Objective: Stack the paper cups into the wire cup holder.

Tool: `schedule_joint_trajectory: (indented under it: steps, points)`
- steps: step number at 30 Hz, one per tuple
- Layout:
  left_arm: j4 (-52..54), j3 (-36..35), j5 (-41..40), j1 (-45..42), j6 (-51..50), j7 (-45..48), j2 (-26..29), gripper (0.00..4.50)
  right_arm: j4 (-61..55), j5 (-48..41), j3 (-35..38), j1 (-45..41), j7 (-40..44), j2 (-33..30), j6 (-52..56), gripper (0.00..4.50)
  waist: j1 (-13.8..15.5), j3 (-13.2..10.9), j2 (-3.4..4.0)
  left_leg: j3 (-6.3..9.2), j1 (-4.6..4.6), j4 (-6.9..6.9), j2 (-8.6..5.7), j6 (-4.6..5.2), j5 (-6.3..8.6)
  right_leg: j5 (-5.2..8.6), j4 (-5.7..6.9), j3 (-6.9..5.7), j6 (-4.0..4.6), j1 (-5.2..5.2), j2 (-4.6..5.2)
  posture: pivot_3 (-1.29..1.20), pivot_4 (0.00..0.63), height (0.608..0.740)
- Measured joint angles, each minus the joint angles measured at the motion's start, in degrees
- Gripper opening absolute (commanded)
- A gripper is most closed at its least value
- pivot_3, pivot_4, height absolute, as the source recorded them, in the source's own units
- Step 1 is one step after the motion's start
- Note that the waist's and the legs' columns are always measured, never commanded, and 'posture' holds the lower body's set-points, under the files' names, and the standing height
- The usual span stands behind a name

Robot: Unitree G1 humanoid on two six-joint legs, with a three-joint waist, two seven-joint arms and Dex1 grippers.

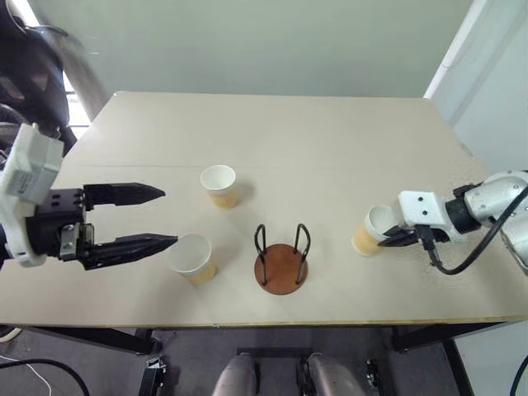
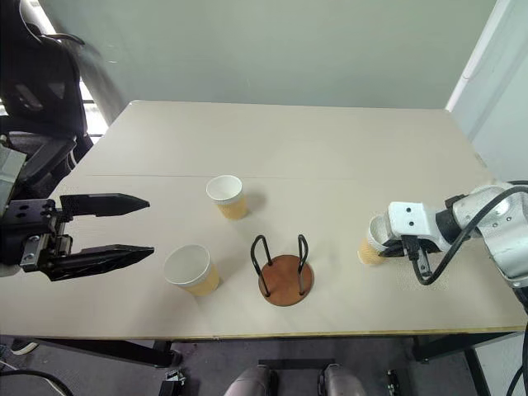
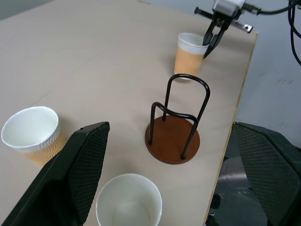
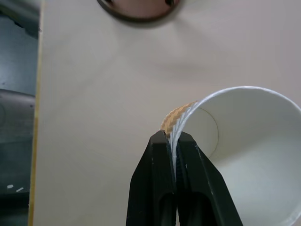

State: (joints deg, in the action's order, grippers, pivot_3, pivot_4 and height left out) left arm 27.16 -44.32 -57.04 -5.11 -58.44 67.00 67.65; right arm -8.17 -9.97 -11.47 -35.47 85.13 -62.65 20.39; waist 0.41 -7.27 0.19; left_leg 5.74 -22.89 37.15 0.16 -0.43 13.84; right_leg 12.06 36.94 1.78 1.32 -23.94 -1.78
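While our pale tabletop point(image 1: 330, 140) meets a green wall, our right pincer point(image 4: 175, 155) pinches one paper cup's rim point(image 4: 244, 141) — our left pincer point(image 1: 161, 218) gapes wide, two cups point(image 1: 192, 257) just beyond, wire cup holder point(image 1: 281, 257) between both pincers.

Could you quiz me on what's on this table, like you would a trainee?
1. How many paper cups stand on the table?
2. True or false: the wire cup holder already has a cup in it.
3. Which tool pinches a cup's rim: A) left tool B) right tool?

Key: 1. Three: near cup, far cup, gripped cup. 2. False. 3. B; the left tool is open beside the near cup.
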Motion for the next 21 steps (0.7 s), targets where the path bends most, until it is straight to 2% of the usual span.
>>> schedule_joint_trajectory:
  steps: [6, 11, 17, 21]
  points:
    - [0.07, 0.45, 2.59, 3.49, 2.44, 0.03, -0.93, 4.5, 0.72, -5.78, 5.08, -14.46, 4.09, -1.22, -0.08, 0.02, -0.09, -0.02, 0.03, 0.02, -0.01, -0.07, 0.03, -0.01, -0.02, 0.13, 0.0, -0.03, 0.21, -0.05, -0.03, 0.0, 0.15, 0.74]
    - [0.31, 1.55, 2.45, 2.5, 4.0, -0.81, -1.14, 4.5, 0.37, -13.93, 5.88, -26.23, 6.04, 5.44, 3.59, 0.02, -0.22, -0.02, 0.03, 0.02, 0.0, -0.09, 0.04, -0.02, -0.05, 0.37, 0.01, -0.03, 0.61, -0.06, -0.05, 0.0, 0.15, 0.74]
    - [0.57, 1.83, 2.3, 2.68, 4.72, -1.81, -1.98, 4.5, -6.12, -19.81, 3.43, -24.84, 5.41, 11.73, 9.92, 0.02, -0.19, -0.01, 0.02, 0.02, -0.03, -0.08, 0.03, -0.05, -0.07, 0.35, 0.01, -0.03, 0.58, -0.05, -0.05, 0.0, 0.15, 0.74]
    - [1.31, 1.8, 1.97, 2.72, 4.72, -2.49, -2.22, 4.5, -7.9, -19.9, 1.19, -24.25, 3.7, 13.92, 11.21, 0.02, -0.14, -0.01, 0.02, 0.03, -0.03, -0.06, 0.03, -0.05, -0.07, 0.32, 0.02, -0.03, 0.57, -0.04, -0.05, 0.0, 0.15, 0.74]
